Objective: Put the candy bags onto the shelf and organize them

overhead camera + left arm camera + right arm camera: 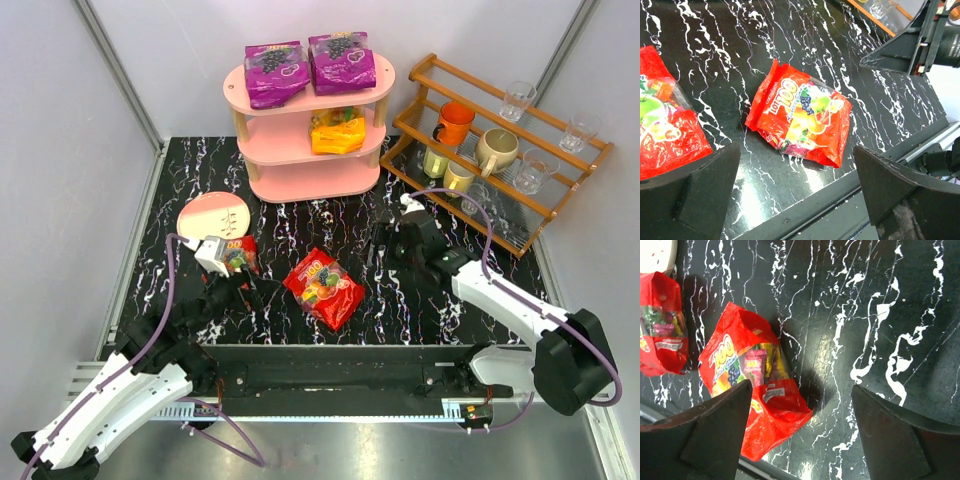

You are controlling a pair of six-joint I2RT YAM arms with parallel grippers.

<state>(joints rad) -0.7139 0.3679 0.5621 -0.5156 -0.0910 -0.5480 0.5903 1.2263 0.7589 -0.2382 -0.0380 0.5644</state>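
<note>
The black marbled table [330, 225] fills the middle of the top view.

The left gripper [796, 150] is at lower left. Its jaws are spread wide and hold nothing. In its wrist view the gap frames a red candy bag [323, 288] lying flat on the table, clear of both fingers.

The right gripper [801, 385], right of centre in the top view, is also spread wide with nothing in it. The same red bag shows at the left of its wrist view, partly behind one finger. I cannot tell whether that finger touches the bag.

The pink shelf [310, 103] stands at upper centre. Two purple bags [275, 72] [341, 62] lie side by side on its top tier, and an orange bag [337, 132] sits at the right of the middle tier.

The brown wooden rack [413, 92] at upper right carries an orange mug [455, 122], a cream mug [497, 148] and clear glasses.

A second red bag [240, 255] lies left of centre beside the left wrist, just below a round pink-and-white disc [212, 215].
</note>
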